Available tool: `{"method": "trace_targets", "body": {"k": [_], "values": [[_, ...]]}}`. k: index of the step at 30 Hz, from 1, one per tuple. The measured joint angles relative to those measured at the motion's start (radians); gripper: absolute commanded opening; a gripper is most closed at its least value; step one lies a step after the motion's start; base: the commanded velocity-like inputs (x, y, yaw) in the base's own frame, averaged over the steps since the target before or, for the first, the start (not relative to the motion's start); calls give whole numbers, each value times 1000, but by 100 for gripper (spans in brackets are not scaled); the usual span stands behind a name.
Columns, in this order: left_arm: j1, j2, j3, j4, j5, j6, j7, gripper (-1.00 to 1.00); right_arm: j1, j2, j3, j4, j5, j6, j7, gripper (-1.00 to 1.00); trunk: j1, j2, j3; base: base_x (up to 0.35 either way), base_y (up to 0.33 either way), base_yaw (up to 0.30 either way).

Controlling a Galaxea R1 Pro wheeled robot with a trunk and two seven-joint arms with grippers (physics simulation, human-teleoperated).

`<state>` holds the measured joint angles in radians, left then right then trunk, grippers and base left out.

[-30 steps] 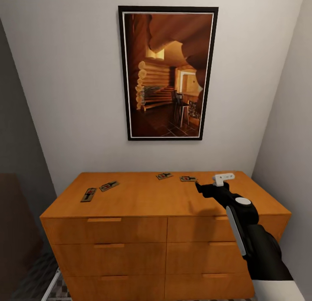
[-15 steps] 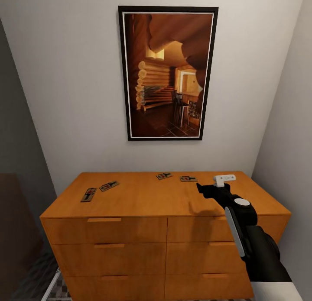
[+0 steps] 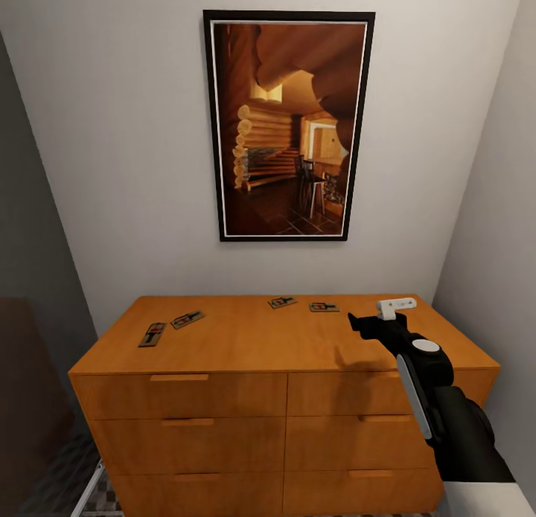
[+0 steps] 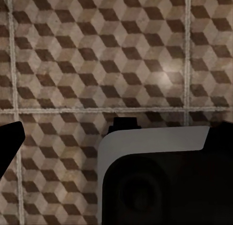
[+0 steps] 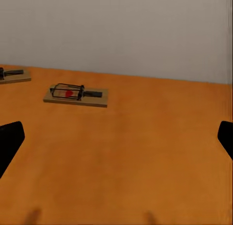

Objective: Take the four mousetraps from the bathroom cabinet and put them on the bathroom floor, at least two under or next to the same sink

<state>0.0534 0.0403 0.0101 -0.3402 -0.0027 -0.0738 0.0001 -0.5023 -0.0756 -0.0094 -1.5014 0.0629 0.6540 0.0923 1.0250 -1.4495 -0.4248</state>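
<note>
I hold my right claw (image 3: 365, 325) low over the flat top of the wide orange-brown wooden cabinet (image 3: 246, 338), toward its right end and a little in from the front edge. In the right wrist view its two dark fingertips (image 5: 9, 142) stand far apart at either side of the picture with bare wood between them, so the claw is spread wide and carries nothing. I judge that I keep it spread and low because the traps are flat boards and the fingers must come down on both sides of one.

The nearest small tan wooden mousetrap with a dark spring and a red mark (image 3: 323, 306) lies ahead of the claw and off to its left, close to the cabinet's back edge; near, not touching, and outside the line between the fingers. I reckon the next move calls for a reach forward and a shift left.

A second mousetrap (image 3: 282, 302) lies just beyond it along the back edge. Two more (image 3: 187, 319) (image 3: 152, 334) lie together near the left end, well apart from the claw. All four are on the cabinet top, none yet on the floor.

My left arm hangs down over the cube-patterned brown and beige floor tiles (image 4: 97, 64); I cannot tell whether that claw is spread or pressed together.
</note>
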Motion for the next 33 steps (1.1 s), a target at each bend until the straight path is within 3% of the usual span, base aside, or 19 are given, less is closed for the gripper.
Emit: {"method": "trace_targets", "body": {"k": [9,12,13,15,19,24,28,30,33], "values": [[0,-3,0,28,0,-7,0,100,-60,-33,0,34,2,4,1,100,0,0,0,0,0,0],[0,-3,0,31,0,-7,0,100,-107,-37,0,75,2,6,4,100,0,0,0,0,0,0],[0,-3,0,34,0,-8,0,100,-154,-38,0,123,1,8,6,100,0,0,0,0,0,0],[0,-3,0,37,0,-8,0,100,-191,-39,0,163,0,9,9,100,0,0,0,0,0,0],[0,-3,0,43,0,-8,0,100,-239,-40,0,213,-2,10,21,100,0,0,0,0,0,0],[0,-3,0,46,0,-8,0,100,-305,-47,0,280,-3,11,111,100,0,0,0,0,0,0],[0,-3,0,47,0,-8,0,100,-363,-74,0,342,-3,19,256,100,0,0,0,0,0,0],[0,-3,0,47,0,-8,0,100,-402,-99,0,386,-3,25,368,100,0,0,0,0,0,0],[0,-3,0,48,0,-8,-1,100,-417,-111,0,408,-3,26,442,100,0,0,0,0,0,0]]}}
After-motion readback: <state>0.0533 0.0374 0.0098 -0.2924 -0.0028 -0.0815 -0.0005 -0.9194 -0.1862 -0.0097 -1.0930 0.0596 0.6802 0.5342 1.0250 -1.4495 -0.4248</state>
